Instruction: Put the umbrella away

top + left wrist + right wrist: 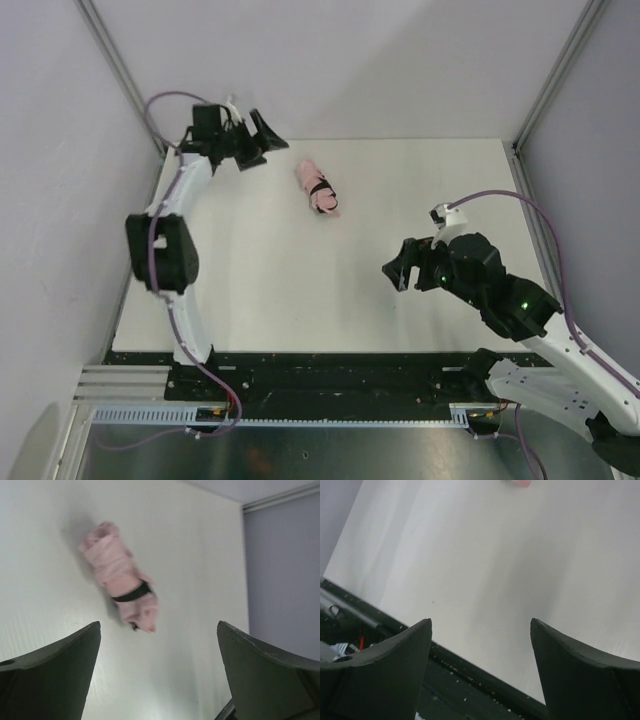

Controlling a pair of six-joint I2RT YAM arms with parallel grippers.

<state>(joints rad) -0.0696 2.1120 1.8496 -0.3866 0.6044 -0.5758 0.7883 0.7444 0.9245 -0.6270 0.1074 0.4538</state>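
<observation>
— Where's the umbrella?

— Lying on the table, folded into a short pink bundle with a dark band round its middle. Nothing touches it.

— And the left gripper?

— Just left of the umbrella and a little farther back, apart from it. Its jaws are spread wide with nothing between them. In the wrist view the umbrella lies on the table beyond the two dark fingers, tilted, with its narrow end toward them.

— The right gripper?

— Well apart from the umbrella, to its right and nearer the arm bases. Its jaws are spread too and hold nothing. Its wrist view shows mostly bare table and, at the top edge, a sliver of pink that is too small to make out.

— Is the umbrella's handle visible?

— Can't tell; the bundle hides it.
</observation>
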